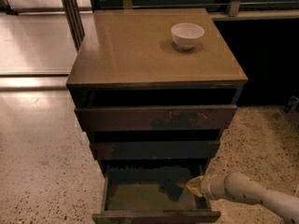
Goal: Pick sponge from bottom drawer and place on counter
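Your pale cream arm point(261, 197) reaches in from the lower right, and its gripper point(194, 185) sits inside the bottom drawer point(135, 199), the lowest, pulled-out dark brown wooden box with an olive-brown floor, near its right wall. The gripper is closed. The small, flat, dark sponge point(170, 189) lies on that drawer's floor just left of the gripper's tip, contact unclear, while a small white bowl point(187, 34) stands toward the back right of the glossy tan-brown counter point(131, 50).
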You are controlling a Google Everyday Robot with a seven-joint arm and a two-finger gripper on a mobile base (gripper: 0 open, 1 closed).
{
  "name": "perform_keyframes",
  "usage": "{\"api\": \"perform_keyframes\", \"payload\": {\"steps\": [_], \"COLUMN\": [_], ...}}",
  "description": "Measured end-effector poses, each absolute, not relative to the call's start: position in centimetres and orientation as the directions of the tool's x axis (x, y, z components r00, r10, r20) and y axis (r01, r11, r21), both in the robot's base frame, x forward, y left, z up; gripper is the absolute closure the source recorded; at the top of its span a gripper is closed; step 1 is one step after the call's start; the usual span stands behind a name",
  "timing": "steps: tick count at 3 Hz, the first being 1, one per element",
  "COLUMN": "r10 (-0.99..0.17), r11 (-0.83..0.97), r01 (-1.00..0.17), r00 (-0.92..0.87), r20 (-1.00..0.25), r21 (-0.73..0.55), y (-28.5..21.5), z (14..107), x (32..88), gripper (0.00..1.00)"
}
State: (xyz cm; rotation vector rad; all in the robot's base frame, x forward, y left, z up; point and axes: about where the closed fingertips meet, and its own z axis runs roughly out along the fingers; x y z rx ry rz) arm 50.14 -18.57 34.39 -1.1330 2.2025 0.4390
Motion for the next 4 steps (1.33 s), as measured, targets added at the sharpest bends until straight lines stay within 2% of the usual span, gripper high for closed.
{"api": "perform_keyframes", "payload": {"steps": [1,2,4], "r10": [-0.691,-0.708,-0.696], "r11": [0.558,0.561,0.564], "r01": [-0.823,-0.814,-0.816], "r00": [-0.390,-0.376,-0.385], "r20": [-0.609,-0.598,-0.607], "r21": [-0.107,-0.152,-0.129], "y": [-19.6,-19.4,-19.1], "z": [30.3,24.5,23.8], "x": [51.0,51.8,51.6], "gripper": [1.00,1.00,1.00]}}
